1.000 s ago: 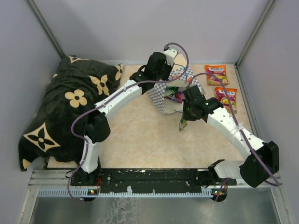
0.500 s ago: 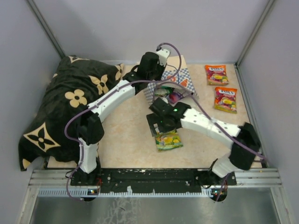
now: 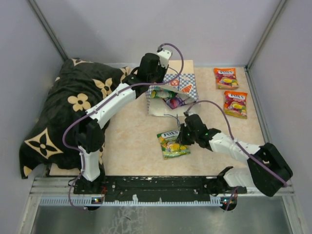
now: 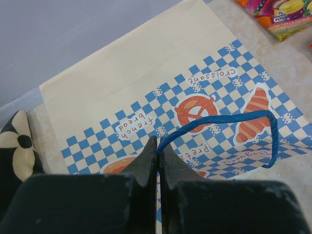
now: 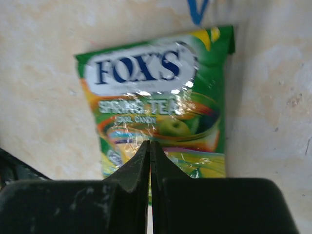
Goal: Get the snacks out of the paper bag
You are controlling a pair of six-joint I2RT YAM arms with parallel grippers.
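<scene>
Green packet (image 5: 161,97) lies below closed right claw (image 5: 149,145); left claw (image 4: 158,146) pinches cord (image 4: 229,118) of paper bag (image 4: 146,83)

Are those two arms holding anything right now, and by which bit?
The left fingers pinch the paper bag's blue cord handle. The right fingers are shut above the green packet, apparently holding nothing.

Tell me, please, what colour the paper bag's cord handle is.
Blue; the cord handle shows best in the left wrist view.
</scene>
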